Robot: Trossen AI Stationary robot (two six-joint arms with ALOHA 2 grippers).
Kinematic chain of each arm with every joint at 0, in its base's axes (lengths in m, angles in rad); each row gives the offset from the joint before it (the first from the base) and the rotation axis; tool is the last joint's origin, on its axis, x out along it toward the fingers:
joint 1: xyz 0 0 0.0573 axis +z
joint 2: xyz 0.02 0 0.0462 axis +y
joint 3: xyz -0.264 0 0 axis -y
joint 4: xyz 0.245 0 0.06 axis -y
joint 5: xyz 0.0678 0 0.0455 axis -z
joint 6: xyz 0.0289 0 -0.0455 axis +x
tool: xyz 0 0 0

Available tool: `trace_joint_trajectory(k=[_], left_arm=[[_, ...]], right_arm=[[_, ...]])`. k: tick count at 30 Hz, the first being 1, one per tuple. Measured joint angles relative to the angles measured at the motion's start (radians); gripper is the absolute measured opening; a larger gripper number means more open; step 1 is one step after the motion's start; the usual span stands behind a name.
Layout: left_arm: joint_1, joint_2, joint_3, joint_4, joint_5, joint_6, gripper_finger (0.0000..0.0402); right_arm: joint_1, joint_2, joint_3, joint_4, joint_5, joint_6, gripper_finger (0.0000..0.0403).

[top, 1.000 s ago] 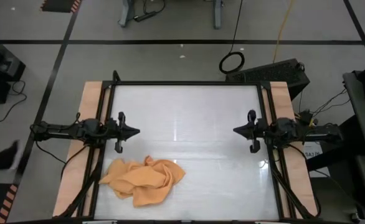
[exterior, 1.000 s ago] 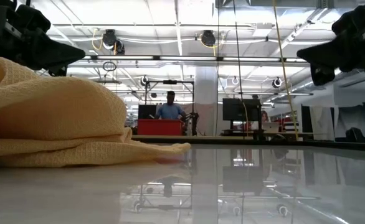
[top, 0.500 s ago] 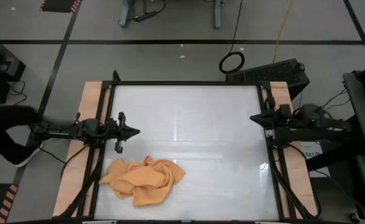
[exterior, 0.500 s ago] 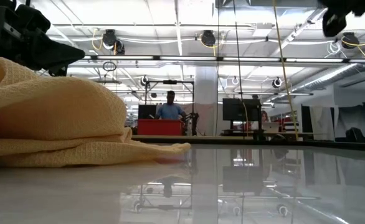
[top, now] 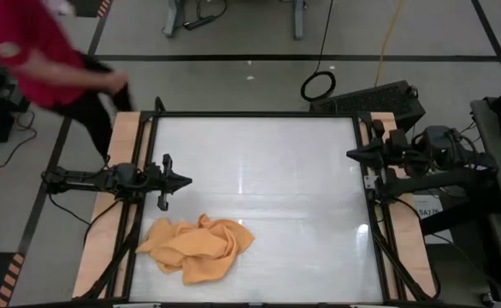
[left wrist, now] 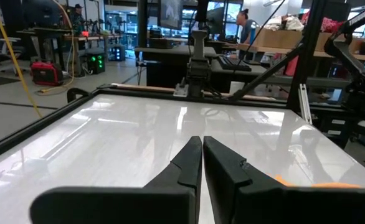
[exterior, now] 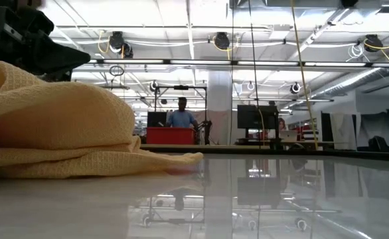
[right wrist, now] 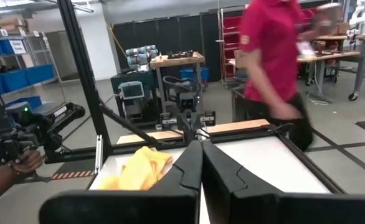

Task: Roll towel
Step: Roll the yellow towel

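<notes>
In the low view the towel runs off the picture's left edge, so its full spread is unseen there. The person beside the tabletop's far left corner is blurred and cut off.

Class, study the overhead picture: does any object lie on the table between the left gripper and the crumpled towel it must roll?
Nothing visible does. The left gripper, shut, hangs over bare white table, and the towel lies crumpled beside it toward the near edge with only tabletop between them. The right gripper is shut at the table's right edge.
</notes>
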Motion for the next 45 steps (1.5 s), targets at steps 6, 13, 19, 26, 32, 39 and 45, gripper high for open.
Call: trace_joint_trajectory(k=[6, 13, 19, 26, 32, 39, 45], left_arm=[[0.000, 0.007, 0.000, -0.001, 0.008, -0.036, 0.0022], [0.000, 0.016, 0.005, 0.067, -0.025, 0.027, 0.0022], [0.000, 0.044, 0.148, 0.034, -0.042, 0.073, 0.0022], [0.000, 0.252, 0.564, -0.290, -0.109, 0.130, 0.0022], [-0.012, 0.499, 0.878, -0.527, -0.052, 0.093, 0.0022], [-0.092, 0.674, 0.961, -0.687, -0.011, -0.072, 0.0022], [-0.187, 0.763, 0.893, -0.758, -0.033, -0.224, 0.0022]], right_arm=[[0.000, 0.062, 0.015, -0.022, 0.001, -0.030, 0.0000], [0.000, 0.098, 0.014, -0.080, 0.001, -0.042, 0.0000], [0.000, 0.110, -0.010, -0.065, 0.002, -0.033, 0.0000], [0.000, 0.110, -0.140, -0.007, 0.002, 0.029, 0.0000], [0.000, 0.115, -0.310, 0.147, 0.002, 0.089, 0.0000], [0.000, 0.160, -0.474, 0.389, 0.008, 0.213, 0.0000], [0.032, 0.311, -0.497, 0.503, 0.003, 0.247, 0.0000]])
